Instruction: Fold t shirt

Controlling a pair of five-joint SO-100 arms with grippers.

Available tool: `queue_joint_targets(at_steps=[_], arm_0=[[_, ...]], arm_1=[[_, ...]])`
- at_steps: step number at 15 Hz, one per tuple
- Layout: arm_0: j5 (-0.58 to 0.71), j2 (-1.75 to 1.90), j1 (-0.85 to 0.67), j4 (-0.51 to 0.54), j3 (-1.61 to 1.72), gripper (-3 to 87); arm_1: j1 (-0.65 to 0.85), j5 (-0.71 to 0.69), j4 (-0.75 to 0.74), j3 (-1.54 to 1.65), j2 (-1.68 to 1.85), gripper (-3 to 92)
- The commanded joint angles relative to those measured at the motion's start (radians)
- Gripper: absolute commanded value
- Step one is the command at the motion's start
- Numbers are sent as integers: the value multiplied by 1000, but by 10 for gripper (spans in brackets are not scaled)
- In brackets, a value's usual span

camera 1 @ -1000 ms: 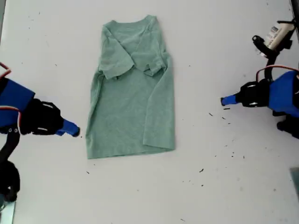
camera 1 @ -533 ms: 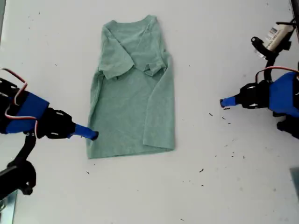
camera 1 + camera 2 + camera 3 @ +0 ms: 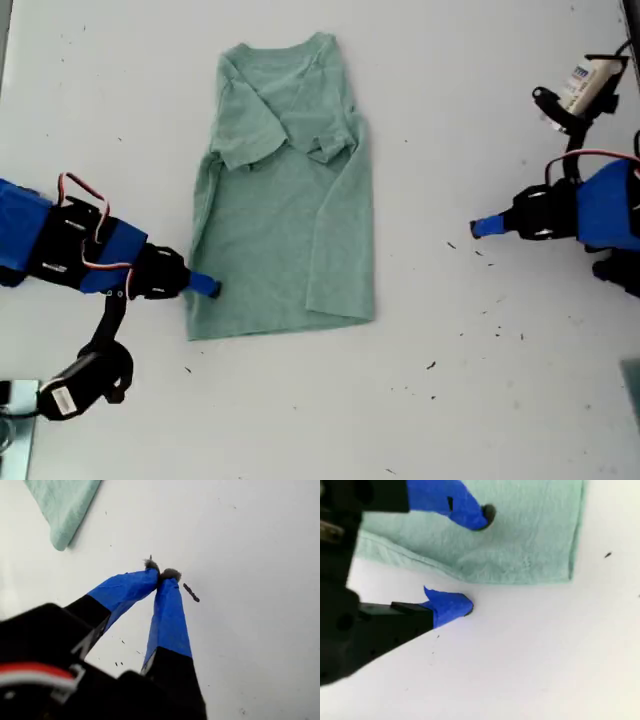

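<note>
Fold in progress, seen from above and from both wrists. The soft, heathered sage-green short-sleeved cotton t shirt [image 3: 283, 195] lies flat on the white table [image 3: 480, 400], collar toward the far edge, slightly toward the exterior view's left of centre. Both sleeves are turned in across the chest and the long sides are folded inward, so the garment already forms a narrow upright rectangle; the lengthwise folds appear done. What seems to remain is the crosswise fold, bringing the hem up toward the collar, and this is not yet begun.

My second gripper [image 3: 205, 287], blue-taped at the tips on a black and blue arm, reaches in from the exterior view's left, held low and roughly level, at the side edge of the shirt near the hem corner. In the second wrist view its jaws stand apart and straddle the cloth edge: one blue fingertip [image 3: 470, 515] over the green fabric, the other [image 3: 452, 607] over bare table just beside the shirt's side edge. Nothing is gripped yet.

My first gripper [image 3: 483, 226] points in from the exterior view's right, well apart from the shirt, over bare table. In the first wrist view [image 3: 161, 575] its taped tips meet, pressed together on nothing, with only a corner of the shirt [image 3: 62, 505] in sight.
</note>
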Motion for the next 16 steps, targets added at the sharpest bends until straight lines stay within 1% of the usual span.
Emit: queue_joint_targets(at_steps=[1, 3, 5, 6, 7, 8, 9, 11, 12, 16], arm_0=[[-15, -61, 21, -71, -12, -2], [-21, -141, 35, -163, -21, -2], [-43, -235, 60, -181, -81, -2], [-54, -221, 66, -169, -104, -2], [-64, -158, 67, -9, -199, -2], [-64, -95, 48, 245, -342, -2], [-74, -11, 32, 442, -462, -2], [-43, 83, -28, 666, -624, -2], [-25, 110, -61, 709, -652, -2], [8, 107, -97, 707, -735, -2]], arm_1=[[-9, 6, -5, 12, 14, 22], [-9, 5, 3, 2, 14, 22], [-17, 12, 28, -14, 14, 22], [-20, 12, 29, -14, 14, 22], [-20, 14, 29, -14, 14, 22], [-20, 14, 29, -14, 14, 22], [-20, 14, 28, -14, 14, 22], [-9, 3, 23, -17, 14, 22], [-5, 0, 23, -20, 14, 22], [-2, -6, 23, -21, 14, 22]])
